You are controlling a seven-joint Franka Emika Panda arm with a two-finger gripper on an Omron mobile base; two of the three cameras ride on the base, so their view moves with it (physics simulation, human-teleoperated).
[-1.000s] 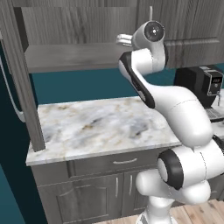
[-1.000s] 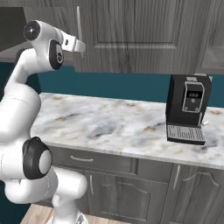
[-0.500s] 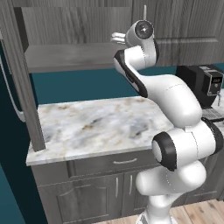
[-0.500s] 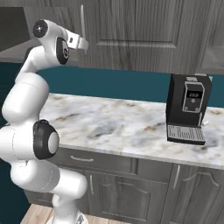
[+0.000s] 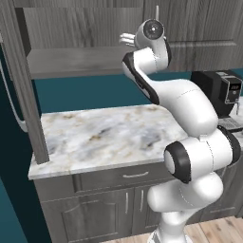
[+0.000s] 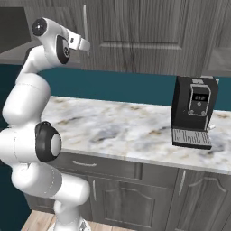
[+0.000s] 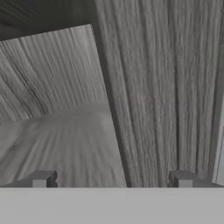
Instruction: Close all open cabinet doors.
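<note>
One of the cabinet doors (image 5: 26, 95) stands swung out, edge-on at the left over the counter's end. Behind it the wall cabinet's inside (image 5: 80, 33) and its bottom shelf (image 5: 80, 61) show. The neighbouring cabinet door (image 5: 199, 23) (image 6: 140, 31) is shut, with a slim silver handle (image 6: 84, 18). My gripper (image 5: 126, 39) (image 6: 83, 45) is raised in front of the cabinet, by the edge between the opening and the shut door. In the hand view my gripper (image 7: 112, 178) is open, its fingertips (image 7: 41, 178) wide apart with nothing between them, facing that cabinet edge (image 7: 109, 109).
A marble counter (image 5: 104, 137) (image 6: 113, 126) runs below the wall cabinets, over base cabinets and a drawer (image 5: 135, 175). A black coffee machine (image 5: 223, 92) (image 6: 194, 113) stands on it to the right. My arm arches high over the counter's middle.
The arm has twisted and the hand has shifted a little left and up toward the cabinet opening. The jaws have spread wider. The open door has not moved.
</note>
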